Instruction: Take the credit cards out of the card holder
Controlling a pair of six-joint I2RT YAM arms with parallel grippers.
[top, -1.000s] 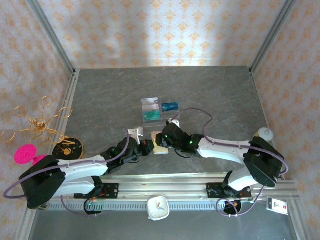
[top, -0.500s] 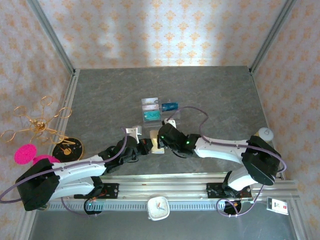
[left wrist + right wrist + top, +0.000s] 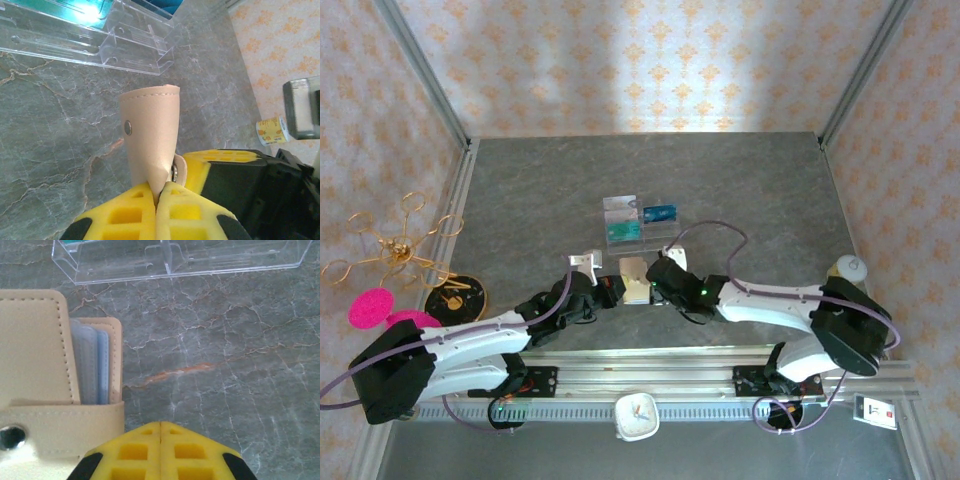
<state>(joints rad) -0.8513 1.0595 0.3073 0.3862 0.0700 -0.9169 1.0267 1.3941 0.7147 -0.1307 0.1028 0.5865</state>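
The beige card holder [image 3: 635, 279] lies on the grey table between my two grippers. In the left wrist view, my left gripper [image 3: 159, 192] is shut on an edge of the card holder [image 3: 150, 130], which stands up from the pads with its snap stud showing. My right gripper [image 3: 160, 426] is shut with nothing in it, just right of the card holder [image 3: 35, 350]. The blue-grey edges of the credit cards [image 3: 92, 365] stick out of its pocket. Other cards, one teal [image 3: 623, 232] and one dark blue [image 3: 660, 213], sit in the clear acrylic tray [image 3: 650, 240] behind.
A gold wire ornament [image 3: 395, 245], a pink disc [image 3: 370, 307] and a black round base [image 3: 458, 297] stand at the left edge. A small bottle [image 3: 850, 267] is at the right. A white open dish sits at the near rail.
My right gripper has drawn back to the right, off the card holder, and its pads have come together. The card holder now shows more fully from above. The left gripper keeps its grip.
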